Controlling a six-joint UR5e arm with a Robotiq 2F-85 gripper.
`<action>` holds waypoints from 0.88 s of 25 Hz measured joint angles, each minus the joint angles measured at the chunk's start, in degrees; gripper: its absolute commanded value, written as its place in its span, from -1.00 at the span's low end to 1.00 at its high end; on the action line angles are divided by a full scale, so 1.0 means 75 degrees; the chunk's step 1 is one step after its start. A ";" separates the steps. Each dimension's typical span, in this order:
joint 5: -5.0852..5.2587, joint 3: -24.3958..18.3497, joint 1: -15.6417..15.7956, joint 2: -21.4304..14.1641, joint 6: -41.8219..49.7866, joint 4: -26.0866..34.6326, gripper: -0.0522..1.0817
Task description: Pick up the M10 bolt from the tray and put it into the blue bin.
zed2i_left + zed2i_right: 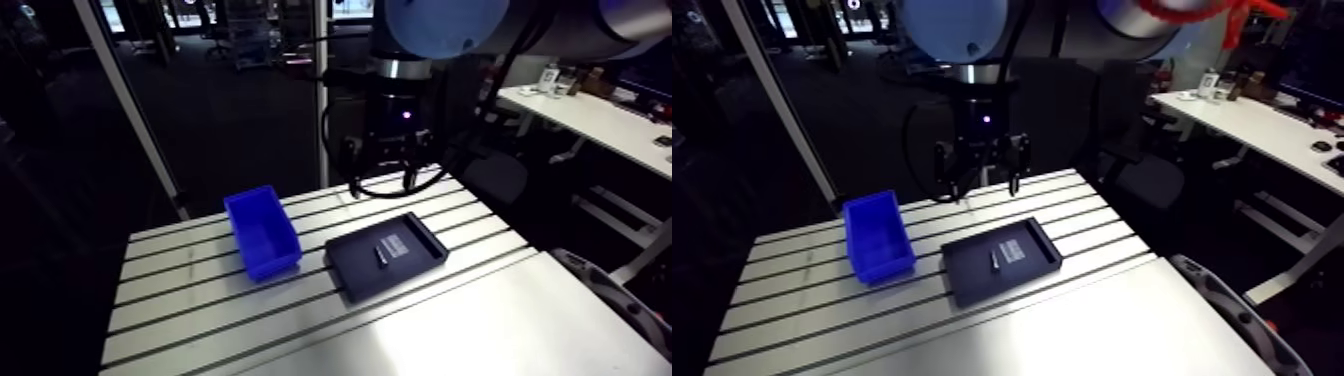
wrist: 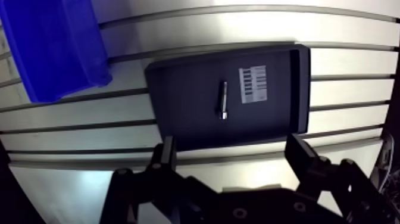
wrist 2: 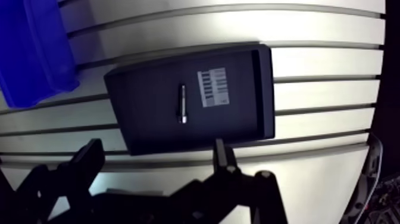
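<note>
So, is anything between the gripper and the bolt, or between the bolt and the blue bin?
Nothing visible. The bolt lies uncovered in the tray; the open gripper hangs above. Toward the blue bin there is only the tray's low rim and table.

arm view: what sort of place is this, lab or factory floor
Probably a robotics lab bench: a slotted aluminium table, a blue bin, and a black tray holding one bolt beside a barcode label.
</note>
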 measured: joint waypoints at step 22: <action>-0.0057 0.1233 -0.0034 0.0316 0.0278 -0.1453 -0.84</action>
